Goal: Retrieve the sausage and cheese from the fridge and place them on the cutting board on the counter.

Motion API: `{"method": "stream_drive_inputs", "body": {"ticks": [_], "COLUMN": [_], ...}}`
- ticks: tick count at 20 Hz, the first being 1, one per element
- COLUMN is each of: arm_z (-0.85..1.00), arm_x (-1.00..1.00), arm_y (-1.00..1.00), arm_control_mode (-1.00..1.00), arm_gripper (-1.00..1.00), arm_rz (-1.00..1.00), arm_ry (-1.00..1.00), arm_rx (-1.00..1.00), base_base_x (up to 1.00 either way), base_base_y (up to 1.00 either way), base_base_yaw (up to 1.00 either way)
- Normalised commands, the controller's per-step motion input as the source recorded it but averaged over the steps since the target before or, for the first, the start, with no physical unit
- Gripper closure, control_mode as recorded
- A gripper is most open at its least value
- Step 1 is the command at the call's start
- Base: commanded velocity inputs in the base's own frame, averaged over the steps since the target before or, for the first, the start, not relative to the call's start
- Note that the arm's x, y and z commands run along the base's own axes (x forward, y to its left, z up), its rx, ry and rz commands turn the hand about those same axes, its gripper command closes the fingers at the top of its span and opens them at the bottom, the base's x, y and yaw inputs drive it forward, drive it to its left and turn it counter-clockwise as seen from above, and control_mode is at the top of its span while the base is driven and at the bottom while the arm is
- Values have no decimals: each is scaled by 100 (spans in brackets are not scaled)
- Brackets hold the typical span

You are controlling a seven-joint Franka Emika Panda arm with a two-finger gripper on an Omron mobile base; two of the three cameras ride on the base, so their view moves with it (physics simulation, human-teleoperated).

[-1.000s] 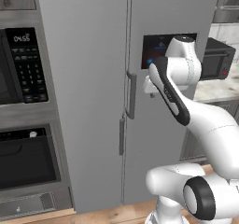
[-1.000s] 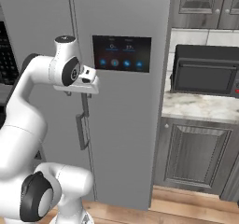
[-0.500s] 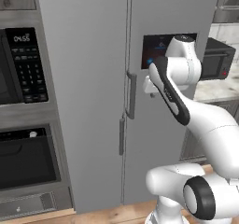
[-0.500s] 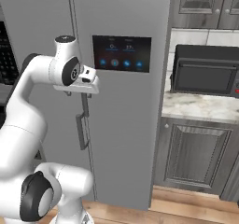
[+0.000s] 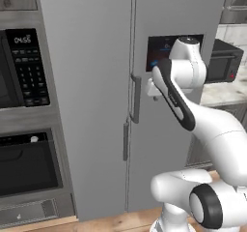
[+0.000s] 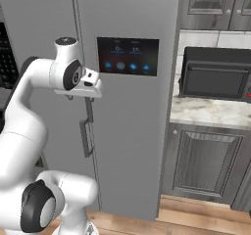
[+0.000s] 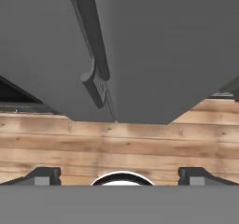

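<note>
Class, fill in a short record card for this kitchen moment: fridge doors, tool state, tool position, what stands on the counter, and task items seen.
fridge doors: both shut on the fridge
tool state: tool open, holding nothing
tool position: close to the right door's handle, not gripping it
counter item: a black oven on the counter
task items seen: none yet

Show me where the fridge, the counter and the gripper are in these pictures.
fridge [image 5: 87,57], left base view, on its left door panel.
counter [image 6: 211,112], right base view, on the bare marbled top below the black oven.
gripper [image 7: 119,175], hand view, midway between its spread tips.
</note>
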Motion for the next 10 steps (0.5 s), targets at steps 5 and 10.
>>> {"method": "stream_drive_inputs", "body": {"ticks": [5, 10], "arm_z": [0, 0], "arm_x": [2, 6], "arm_y": [58, 27], "arm_control_mode": [-100, -100], "arm_gripper": [-100, -100], "arm_rz": [0, 1], "arm_ry": [-24, -27], "arm_rx": [0, 0], "base_base_x": [0, 0], "base_base_y": [0, 0], "base_base_yaw": [0, 0]}}
